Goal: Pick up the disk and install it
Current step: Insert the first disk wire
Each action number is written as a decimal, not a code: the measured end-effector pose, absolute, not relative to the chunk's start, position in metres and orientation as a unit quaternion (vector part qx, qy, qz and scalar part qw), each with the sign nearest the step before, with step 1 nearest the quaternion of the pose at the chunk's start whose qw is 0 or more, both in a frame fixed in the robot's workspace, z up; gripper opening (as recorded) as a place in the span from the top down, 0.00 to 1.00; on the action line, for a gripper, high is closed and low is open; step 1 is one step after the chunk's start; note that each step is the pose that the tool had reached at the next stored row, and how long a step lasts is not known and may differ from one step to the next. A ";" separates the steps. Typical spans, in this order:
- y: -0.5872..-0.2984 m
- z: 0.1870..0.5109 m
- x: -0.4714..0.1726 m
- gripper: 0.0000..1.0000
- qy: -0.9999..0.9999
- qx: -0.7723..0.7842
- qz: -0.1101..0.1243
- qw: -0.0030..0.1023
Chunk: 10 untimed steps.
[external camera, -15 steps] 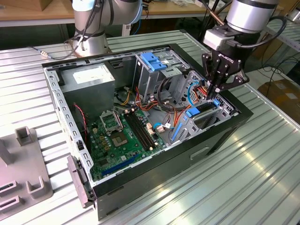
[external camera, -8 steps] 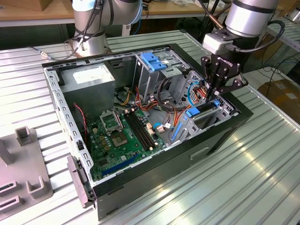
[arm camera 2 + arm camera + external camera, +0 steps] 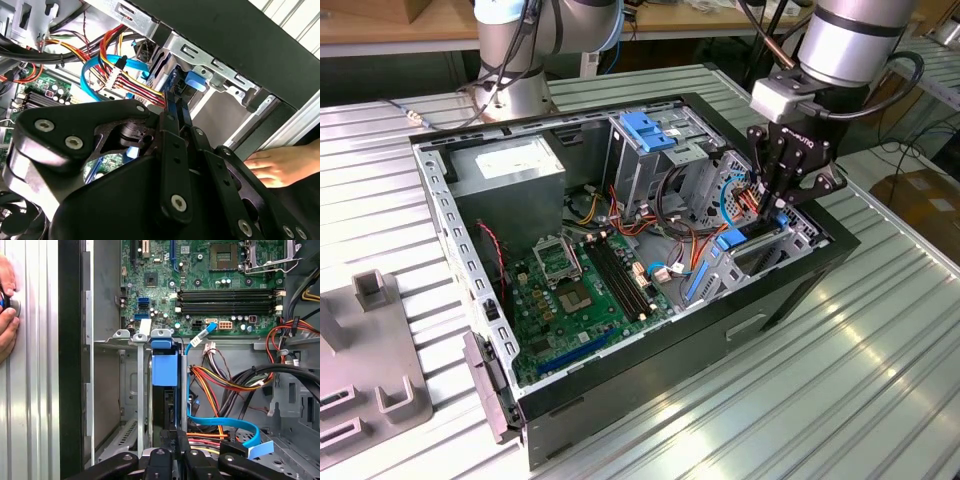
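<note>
Disk (image 3: 165, 410) edge-on, directly beneath pincer (image 3: 175, 442), seated in metal drive cage (image 3: 131, 390). Pincer fingers (image 3: 176, 112) drawn together, clamped on disk's edge. Beyond: blue latch (image 3: 164, 365), cables, green motherboard (image 3: 200, 290). Hand (image 3: 280, 165) resting on counter (image 3: 840, 370) beside case.

Robotics laboratory or workshop. An open computer case (image 3: 650, 250) with its motherboard (image 3: 585, 290) exposed lies on a ribbed metal worktop (image 3: 840, 380); robot arm base (image 3: 515, 60), wooden benches and cardboard box (image 3: 920, 205) stand around.
</note>
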<state>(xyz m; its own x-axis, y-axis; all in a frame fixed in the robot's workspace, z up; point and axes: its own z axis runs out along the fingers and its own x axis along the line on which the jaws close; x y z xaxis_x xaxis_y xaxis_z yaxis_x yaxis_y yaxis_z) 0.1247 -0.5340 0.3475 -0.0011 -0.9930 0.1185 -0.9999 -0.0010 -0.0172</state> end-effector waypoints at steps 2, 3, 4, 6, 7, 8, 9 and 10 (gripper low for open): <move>-0.534 0.347 0.125 0.84 -0.706 0.706 0.048 0.036; -0.534 0.347 0.125 0.84 -0.706 0.706 0.048 0.036; -0.534 0.347 0.125 0.84 -0.705 0.706 0.048 0.036; -0.534 0.347 0.125 0.84 -0.705 0.707 0.048 0.036; -0.534 0.347 0.125 0.84 -0.705 0.707 0.048 0.036; -0.534 0.347 0.125 0.84 -0.705 0.707 0.048 0.036; -0.535 0.347 0.125 0.84 -0.705 0.707 0.048 0.036; -0.535 0.347 0.125 0.84 -0.705 0.707 0.048 0.036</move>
